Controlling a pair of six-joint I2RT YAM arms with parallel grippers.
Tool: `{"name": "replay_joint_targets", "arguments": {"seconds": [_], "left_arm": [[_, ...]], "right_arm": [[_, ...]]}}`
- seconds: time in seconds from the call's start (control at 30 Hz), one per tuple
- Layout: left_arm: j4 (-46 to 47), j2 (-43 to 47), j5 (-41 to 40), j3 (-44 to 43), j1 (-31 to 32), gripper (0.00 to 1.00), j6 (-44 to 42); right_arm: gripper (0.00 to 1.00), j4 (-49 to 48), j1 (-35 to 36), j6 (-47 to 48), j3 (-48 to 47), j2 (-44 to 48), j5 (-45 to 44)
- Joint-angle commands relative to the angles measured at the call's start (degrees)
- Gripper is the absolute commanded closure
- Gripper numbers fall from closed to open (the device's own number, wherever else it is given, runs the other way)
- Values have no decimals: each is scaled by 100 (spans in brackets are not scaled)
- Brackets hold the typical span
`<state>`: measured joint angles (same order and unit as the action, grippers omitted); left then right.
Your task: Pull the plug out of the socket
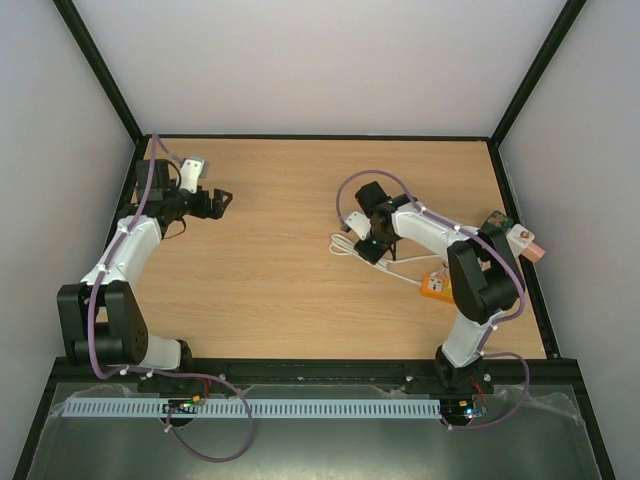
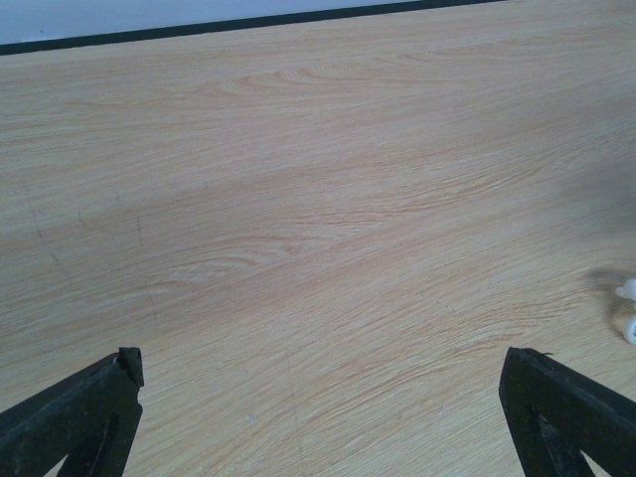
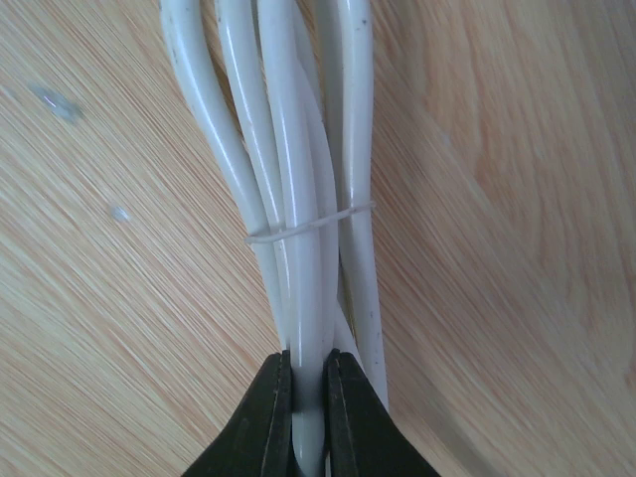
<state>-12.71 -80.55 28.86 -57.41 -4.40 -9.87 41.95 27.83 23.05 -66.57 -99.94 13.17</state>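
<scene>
An orange socket (image 1: pixel 433 289) lies on the wooden table beside my right arm's elbow. The small white plug (image 1: pixel 437 281) seems to sit in its top, though it is hard to make out. From there a white cable (image 1: pixel 400 272) runs left to a coiled bundle (image 3: pixel 298 189) held by a thin zip tie (image 3: pixel 310 223). My right gripper (image 3: pixel 308 366) is shut on one strand of that bundle, low over the table, well left of the socket. My left gripper (image 2: pixel 320 366) stands wide open over bare wood at the far left, with nothing between its fingers.
A small pink and white object (image 1: pixel 526 243) sits at the table's right edge. A black frame (image 1: pixel 320 137) borders the table at the back and sides. A bit of white cable (image 2: pixel 628 303) shows at the right edge of the left wrist view.
</scene>
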Motion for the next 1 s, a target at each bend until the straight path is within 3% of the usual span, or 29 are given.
{"name": "replay_joint_targets", "arguments": {"seconds": [0.0,0.37,0.63,0.97], "left_arm": [[-37,-187,160,-162,27,0,44],[-90,-157,211,-38,-2,0,-70],[-268,-421,1145,-265,-387,0,83],[-318,-369,1350,-274,-537,0,18]], "right_arm": [[93,-184,285,-219,-445,-227,395],[93,-230,780,-173,-1741,-1416,1000],[91,-315,1182,-310,-2743,-2131,1101],[89,-153,1376,-365,-3742,-2749,1603]]}}
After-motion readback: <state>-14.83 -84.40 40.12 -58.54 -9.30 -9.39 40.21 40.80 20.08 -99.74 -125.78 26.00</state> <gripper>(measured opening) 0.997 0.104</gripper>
